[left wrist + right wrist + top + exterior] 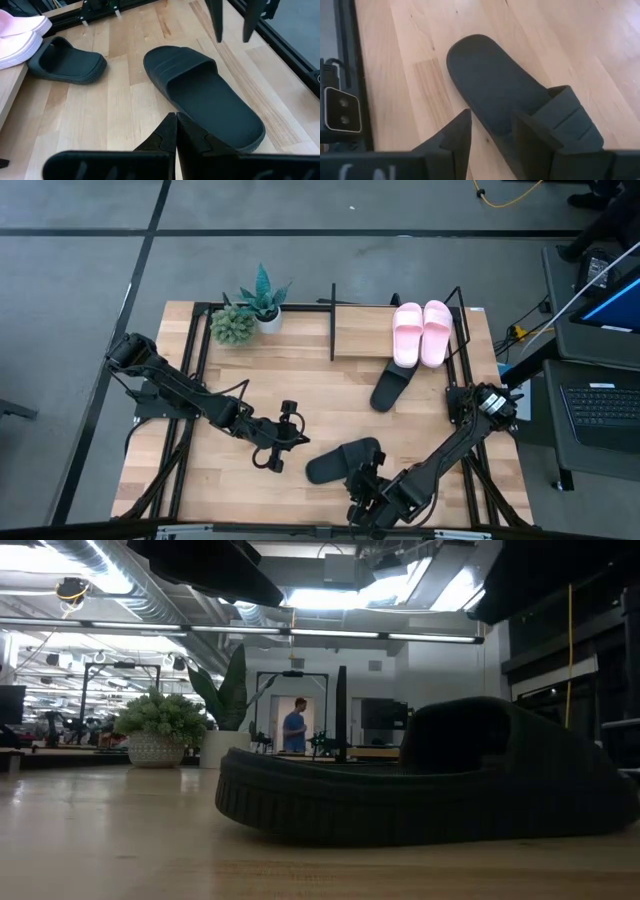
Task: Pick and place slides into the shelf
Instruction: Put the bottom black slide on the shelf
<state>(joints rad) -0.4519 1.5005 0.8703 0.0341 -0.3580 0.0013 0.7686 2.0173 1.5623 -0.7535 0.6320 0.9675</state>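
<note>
A black slide [343,460] lies sole down on the table near its front edge; it fills the low view [420,780]. My right gripper [492,135] is open just above this slide's side edge near the strap, one finger over the footbed and one outside it. My left gripper [176,131] is shut and empty, well above the table to the left of this slide [205,95]. A second black slide [390,387] lies on the table by the shelf's front edge. Two pink slides [420,332] stand side by side on the shelf's wood board [360,330] at its right end.
Two potted plants [250,315] stand at the shelf's left end. Black arm frames [190,380] run along the table's left and right sides. A desk with a laptop [600,405] stands off the table's right edge. A person [294,727] stands far off in the room.
</note>
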